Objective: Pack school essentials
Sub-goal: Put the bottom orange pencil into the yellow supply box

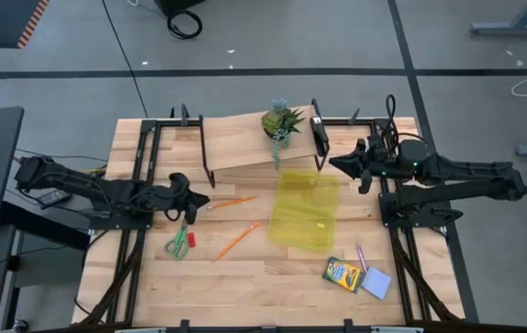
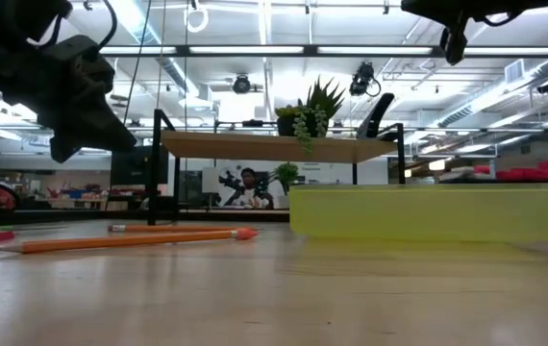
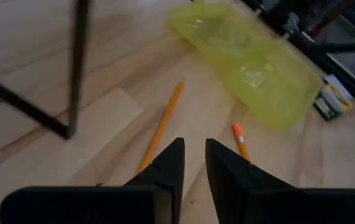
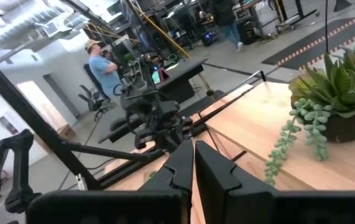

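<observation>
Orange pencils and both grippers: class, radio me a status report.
Left gripper slightly open, empty, above the two orange wooden pencils lying on the table. Right gripper shut, waiting by the potted plant. Translucent yellow pouch unobstructed.

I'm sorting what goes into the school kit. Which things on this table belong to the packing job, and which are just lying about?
For packing:
- green-handled scissors
- two orange pencils
- crayon box
- pink pen
- pale blue notepad

Just there:
- yellow pouch, apparently what they go in
- potted plant on the wooden shelf
</observation>
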Controlling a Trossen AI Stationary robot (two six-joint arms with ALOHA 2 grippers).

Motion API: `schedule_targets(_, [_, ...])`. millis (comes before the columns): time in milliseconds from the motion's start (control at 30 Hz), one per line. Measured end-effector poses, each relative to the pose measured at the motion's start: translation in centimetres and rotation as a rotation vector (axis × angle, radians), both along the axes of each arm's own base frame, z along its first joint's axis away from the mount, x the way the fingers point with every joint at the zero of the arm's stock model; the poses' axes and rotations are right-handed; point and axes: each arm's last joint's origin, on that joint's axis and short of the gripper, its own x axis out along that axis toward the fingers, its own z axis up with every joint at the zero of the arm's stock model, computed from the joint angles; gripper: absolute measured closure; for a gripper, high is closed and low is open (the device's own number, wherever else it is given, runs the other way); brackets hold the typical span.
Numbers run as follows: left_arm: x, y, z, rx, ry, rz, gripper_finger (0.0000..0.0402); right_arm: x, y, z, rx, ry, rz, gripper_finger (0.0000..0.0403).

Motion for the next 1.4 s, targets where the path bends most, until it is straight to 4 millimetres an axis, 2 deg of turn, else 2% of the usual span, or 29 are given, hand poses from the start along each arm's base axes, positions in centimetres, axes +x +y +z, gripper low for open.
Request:
schedule_targets(300, [0.6,-0.4,-0.9,-0.012,0.08,-0.099,0.027,0.0,-0.3,0.0,0.005,0.001,-0.084,0.038])
schedule_targets(467, [0.6,-0.4,-0.8,0.005,0.095,-0.127,0.0279,-0.1,-0.4,0.0,0.005,0.0,-0.137,0.038])
schedule_targets(667, [1.7,-0.9,1.4,0.016,0.168,-0.255,0.0286,-0.1,-0.5,0.0,0.004,0.003,-0.189,0.038])
schedule_targets(867, [4.7,-2.8,2.9,0.027,0.265,-0.368,0.0287,-0.4,-0.7,-0.1,0.01,0.006,-0.251,0.038])
schedule_targets(1000, [6.8,-4.7,2.4,0.036,0.344,-0.417,0.0287,-0.4,-0.7,-0.1,0.019,0.003,-0.237,0.038])
schedule_targets(1200, [9.8,-6.9,1.8,0.006,0.416,-0.378,0.0287,-0.3,-0.4,0.0,0.01,0.005,-0.152,0.038])
schedule_targets(1400, [13.0,-8.1,1.9,-0.006,0.571,-0.304,0.0287,-0.2,-0.2,0.0,0.007,0.006,-0.084,0.038])
